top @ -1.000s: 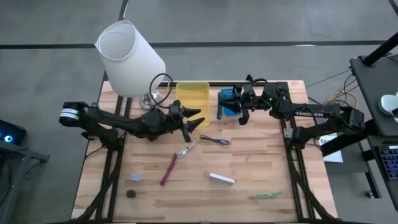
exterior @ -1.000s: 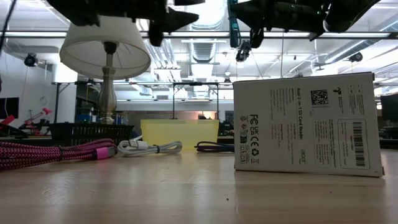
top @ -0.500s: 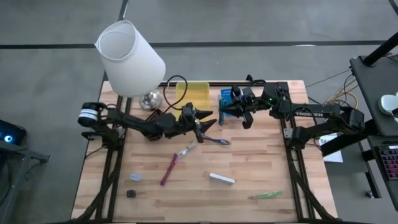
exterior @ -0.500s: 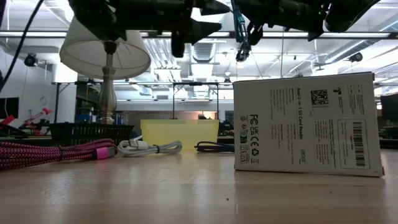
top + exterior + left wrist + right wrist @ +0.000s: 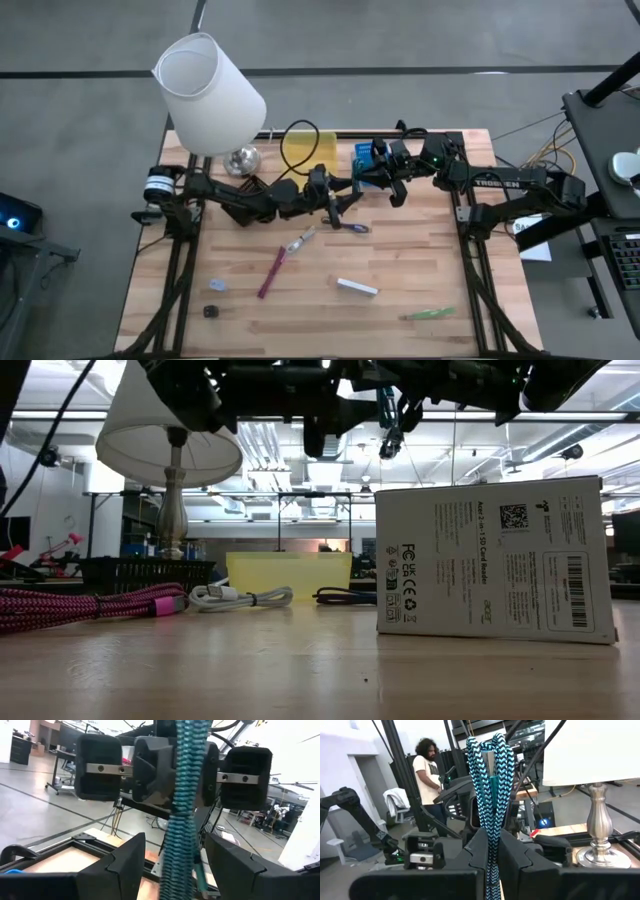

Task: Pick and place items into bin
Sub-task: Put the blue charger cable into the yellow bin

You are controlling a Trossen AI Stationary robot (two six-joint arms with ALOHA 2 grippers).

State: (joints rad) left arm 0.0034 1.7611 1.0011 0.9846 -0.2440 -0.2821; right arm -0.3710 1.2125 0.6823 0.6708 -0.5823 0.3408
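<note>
Teal braided cable hangs looped in the right gripper, whose 2 fingers are pinched tight on it above the far middle of the wooden table. In the left wrist view the same cable fills the frame between that arm's 2 parted fingers, so the left gripper stands wide around it, with no clear contact visible.

Compared with 0.5 s ago, the left arm has stretched further toward the right one: its gripper, then near the dark blue cable, now sits just beside the right gripper. 1 s ago it was back near the bin's front edge. The right gripper has held roughly the same spot for the last 0.5 s.

The yellow bin sits at the far edge of the table, near the lamp, partly covered by the left arm's black wire.

Loose items on the table, counted from the high view: 1 dark blue cable, 1 white cable, 1 maroon cable, 1 white bar, 1 green strip, 1 grey bit and 1 black bit. All 7 lie outside the bin.

In the low view, 1 white printed box stands upright close to the camera. 1 person stands in the room beyond, seen in the right wrist view.
</note>
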